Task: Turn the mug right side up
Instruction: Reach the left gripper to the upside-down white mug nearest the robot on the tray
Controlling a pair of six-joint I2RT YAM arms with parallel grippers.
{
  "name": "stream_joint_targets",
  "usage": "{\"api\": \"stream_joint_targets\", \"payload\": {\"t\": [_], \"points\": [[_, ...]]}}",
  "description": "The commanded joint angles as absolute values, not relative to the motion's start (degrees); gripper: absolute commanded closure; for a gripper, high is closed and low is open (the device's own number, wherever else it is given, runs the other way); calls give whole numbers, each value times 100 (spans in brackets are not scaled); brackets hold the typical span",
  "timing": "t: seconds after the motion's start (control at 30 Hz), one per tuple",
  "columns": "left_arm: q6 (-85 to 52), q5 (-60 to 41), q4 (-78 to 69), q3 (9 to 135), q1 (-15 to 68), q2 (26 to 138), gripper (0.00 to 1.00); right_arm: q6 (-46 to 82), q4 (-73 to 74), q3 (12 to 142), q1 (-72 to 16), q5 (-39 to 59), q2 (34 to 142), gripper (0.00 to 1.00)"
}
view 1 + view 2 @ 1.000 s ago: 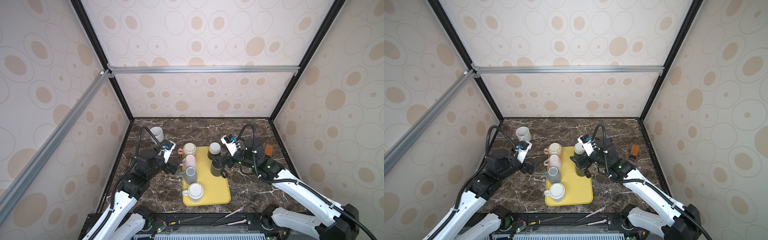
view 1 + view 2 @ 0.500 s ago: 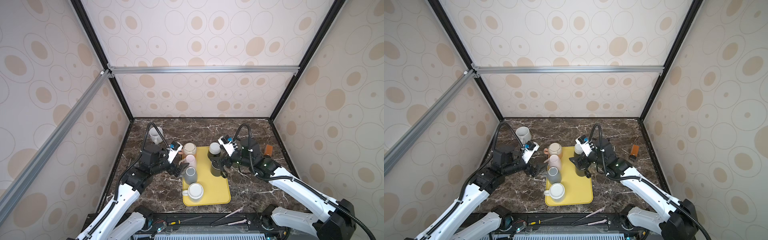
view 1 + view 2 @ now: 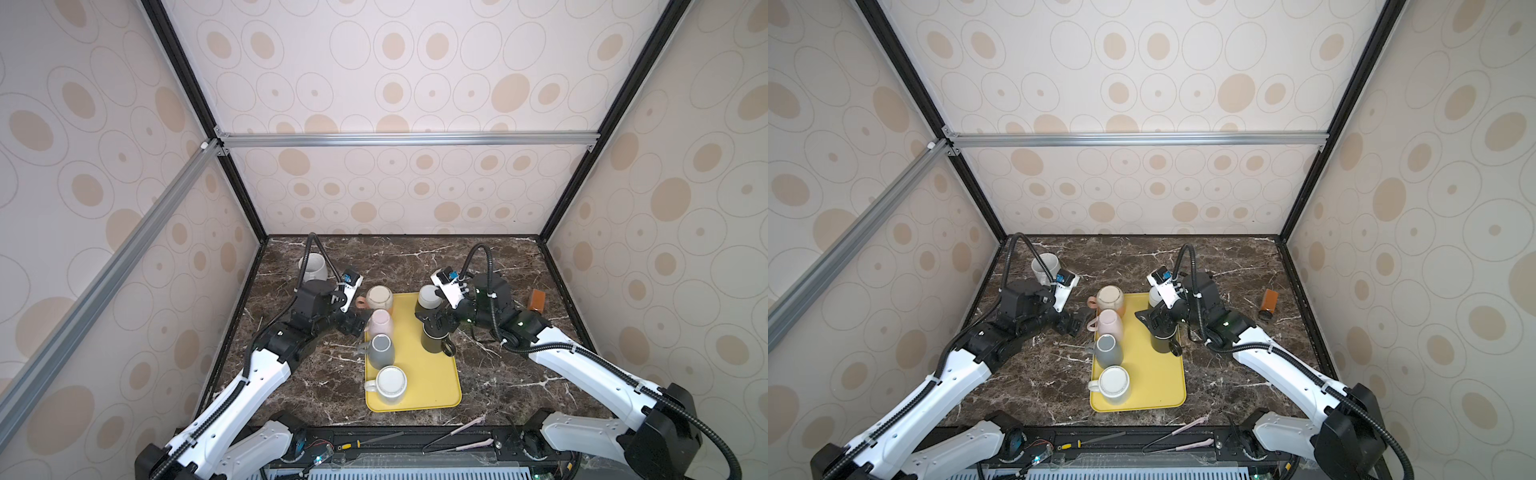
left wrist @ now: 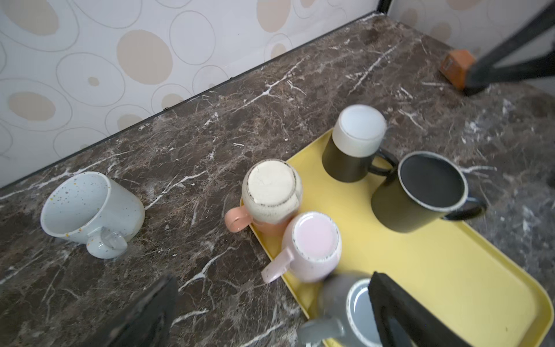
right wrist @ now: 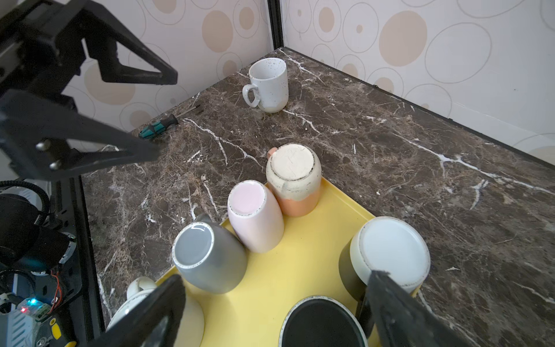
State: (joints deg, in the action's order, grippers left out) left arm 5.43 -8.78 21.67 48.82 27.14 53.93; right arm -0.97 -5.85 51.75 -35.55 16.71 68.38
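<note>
left claw [image 3: 358,326], released, beside the pink mug [image 3: 380,325]; right claw [image 3: 434,322], released, over the black mug [image 3: 434,345].

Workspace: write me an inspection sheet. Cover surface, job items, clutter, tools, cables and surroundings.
Surface: dark marble table, yellow tray in the middle.
Job's things: on the tray, peach mug, pink mug and white-bottomed mug stand upside down; all-black mug upside down; grey mug and white mug, orientation unclear; speckled mug upright off the tray.
Clutter: orange block and green-handled screwdriver on the table.
Tools: left tool open beside the pink mug; right tool open over the all-black mug.
Cables: black hose loops over each wrist.
Surroundings: patterned walls, aluminium rails.
</note>
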Motion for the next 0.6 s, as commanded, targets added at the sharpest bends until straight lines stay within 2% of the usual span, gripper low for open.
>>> {"api": "stream_joint_targets", "payload": {"t": [0.0, 0.1, 0.23, 0.4, 0.57], "points": [[1883, -1170, 2179, 4856, 2910, 4911, 0, -232, -397, 5281, -3549, 1563, 6935, 3], [2399, -1166, 2639, 4855, 2980, 4842, 0, -290, -334, 5298, -3549, 1512, 7052, 3], [2326, -1462, 3114, 4901, 3375, 4878, 0, -338, -420, 5379, -3542, 1402, 7192, 3], [2272, -1253, 3506, 4844, 3974, 4553, 1, -393, -369, 5285, -3546, 1248, 7172, 4], [2289, -1109, 3903, 5091, 4628, 4950, 7, -412, -385, 5278, -3543, 1189, 7209, 5]]}}
